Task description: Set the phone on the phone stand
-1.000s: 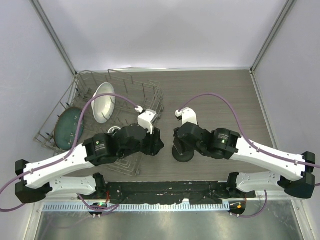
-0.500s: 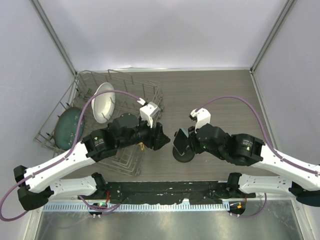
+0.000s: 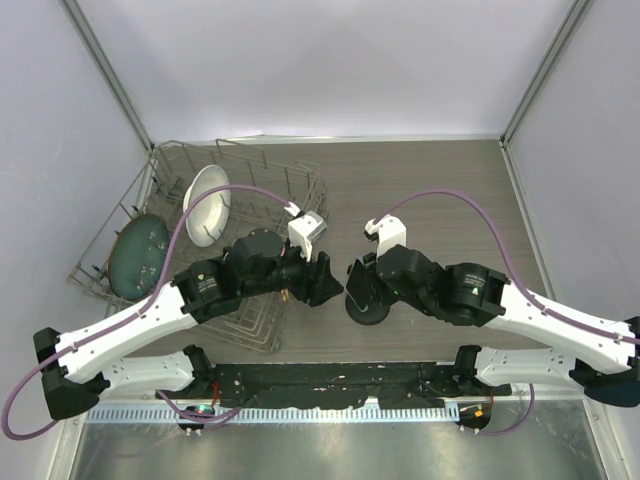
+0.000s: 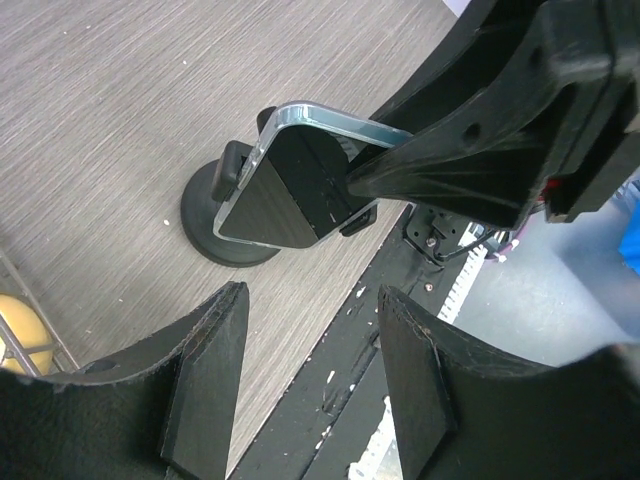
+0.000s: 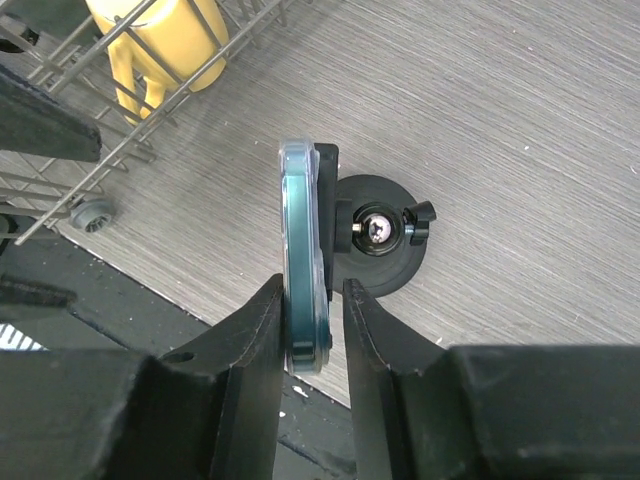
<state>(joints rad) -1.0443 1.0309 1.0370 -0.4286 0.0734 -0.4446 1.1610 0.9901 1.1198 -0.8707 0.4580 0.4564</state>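
The phone [image 5: 303,260] stands on its edge between my right gripper's [image 5: 312,290] fingers, its back against the clamp of the phone stand [image 5: 385,235]. The left finger touches it; a narrow gap shows at the right finger, so the jaws are slightly open around it. In the left wrist view the phone [image 4: 300,190] leans tilted on the stand [image 4: 215,235], with the right gripper [image 4: 480,150] at its edge. From above, the phone [image 3: 357,283] sits over the stand's round base [image 3: 368,310]. My left gripper [image 4: 310,380] is open and empty, just left of the stand [image 3: 320,285].
A wire dish rack [image 3: 130,215] fills the left side. It holds a white bowl [image 3: 207,205], a green plate [image 3: 138,255] and a yellow mug [image 5: 160,40]. The table's black front rail [image 4: 340,400] runs close below the stand.
The right arm pulled back to the right, then returned left around the phone. The phone stayed at the stand. The left gripper moved right, closer to the stand.
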